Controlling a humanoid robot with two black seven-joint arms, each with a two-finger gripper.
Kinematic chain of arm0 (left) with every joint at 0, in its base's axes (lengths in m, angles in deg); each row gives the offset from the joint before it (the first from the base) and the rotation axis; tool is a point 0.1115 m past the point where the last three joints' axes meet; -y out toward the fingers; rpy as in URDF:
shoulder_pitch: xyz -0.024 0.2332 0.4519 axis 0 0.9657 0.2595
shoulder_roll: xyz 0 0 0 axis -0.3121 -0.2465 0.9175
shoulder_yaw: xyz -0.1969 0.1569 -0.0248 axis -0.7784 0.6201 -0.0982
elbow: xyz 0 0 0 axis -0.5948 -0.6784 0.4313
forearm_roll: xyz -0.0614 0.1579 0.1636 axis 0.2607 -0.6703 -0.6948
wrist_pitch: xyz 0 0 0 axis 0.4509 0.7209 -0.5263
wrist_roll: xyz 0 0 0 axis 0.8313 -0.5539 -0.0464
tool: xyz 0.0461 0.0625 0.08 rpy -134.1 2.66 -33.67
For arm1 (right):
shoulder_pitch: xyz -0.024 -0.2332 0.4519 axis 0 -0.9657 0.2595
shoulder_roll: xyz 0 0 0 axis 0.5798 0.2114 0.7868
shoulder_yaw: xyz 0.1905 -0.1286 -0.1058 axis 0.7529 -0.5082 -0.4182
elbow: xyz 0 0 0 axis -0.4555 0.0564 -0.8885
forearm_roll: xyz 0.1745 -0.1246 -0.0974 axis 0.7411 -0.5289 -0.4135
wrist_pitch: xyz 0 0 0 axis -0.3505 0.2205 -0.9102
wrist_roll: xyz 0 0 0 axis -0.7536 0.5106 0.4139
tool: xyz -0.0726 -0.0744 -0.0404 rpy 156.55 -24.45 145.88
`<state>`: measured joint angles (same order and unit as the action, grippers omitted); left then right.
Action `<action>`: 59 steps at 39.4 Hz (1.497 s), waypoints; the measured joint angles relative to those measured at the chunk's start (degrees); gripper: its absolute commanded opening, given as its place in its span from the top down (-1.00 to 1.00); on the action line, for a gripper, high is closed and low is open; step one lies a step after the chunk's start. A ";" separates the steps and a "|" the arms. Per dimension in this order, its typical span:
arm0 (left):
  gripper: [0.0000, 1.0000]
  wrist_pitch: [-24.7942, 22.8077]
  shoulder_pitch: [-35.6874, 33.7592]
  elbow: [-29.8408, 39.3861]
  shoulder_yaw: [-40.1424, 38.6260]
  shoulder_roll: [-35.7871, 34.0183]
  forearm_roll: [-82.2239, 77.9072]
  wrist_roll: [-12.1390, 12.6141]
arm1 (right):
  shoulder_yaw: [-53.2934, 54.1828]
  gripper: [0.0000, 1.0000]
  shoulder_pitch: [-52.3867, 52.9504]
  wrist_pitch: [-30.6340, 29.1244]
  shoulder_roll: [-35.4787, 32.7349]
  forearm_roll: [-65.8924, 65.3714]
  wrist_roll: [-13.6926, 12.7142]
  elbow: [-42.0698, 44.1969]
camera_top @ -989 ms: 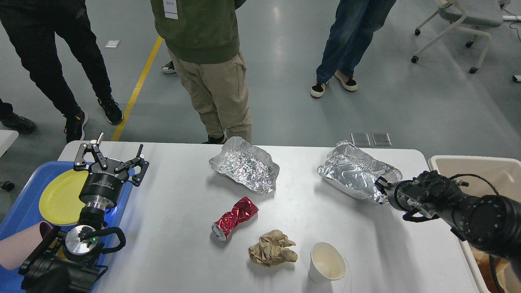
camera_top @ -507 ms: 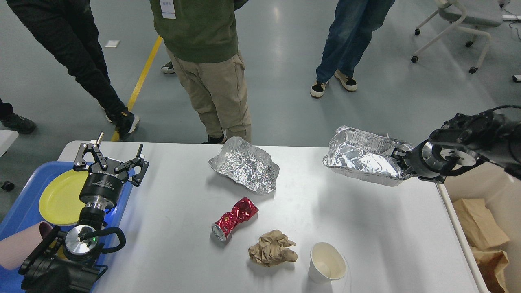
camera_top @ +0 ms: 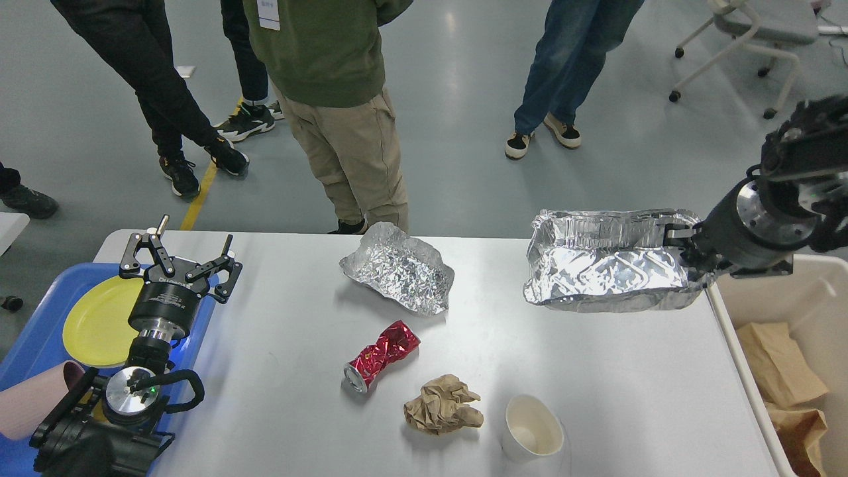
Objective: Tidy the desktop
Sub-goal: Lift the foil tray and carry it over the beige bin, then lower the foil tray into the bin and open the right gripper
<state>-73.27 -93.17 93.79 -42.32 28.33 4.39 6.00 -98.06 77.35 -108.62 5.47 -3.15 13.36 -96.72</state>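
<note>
Gripping the foil tray (camera_top: 609, 268) by its 3 o'clock rim, the right gripper (camera_top: 682, 237) held it lifted above the desktop (camera_top: 596, 371), fingers closed on foil. Left gripper (camera_top: 180, 257), jaws spread wide, held nothing at 9 o'clock.

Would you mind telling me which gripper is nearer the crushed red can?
Left. The left gripper hovers over the blue tray's edge, left of the can; the right gripper holds the foil tray far right.
</note>
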 measured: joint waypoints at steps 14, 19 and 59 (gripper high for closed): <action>-0.93 0.04 0.00 0.00 0.00 -0.03 0.00 0.06 | -4.01 1.00 2.03 3.11 -0.58 0.74 2.09 -2.32; -0.93 0.04 0.00 0.00 0.00 -0.02 0.00 0.06 | -6.94 1.00 2.03 3.58 -0.47 0.86 5.96 -2.32; -0.93 0.05 0.00 0.00 0.00 0.00 0.00 0.07 | 24.55 1.00 -77.67 9.85 -21.46 0.57 6.68 73.22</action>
<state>-73.22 -93.17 93.79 -42.32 28.33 4.39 6.07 -73.51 -0.33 -98.77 -15.99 -2.58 20.04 -23.51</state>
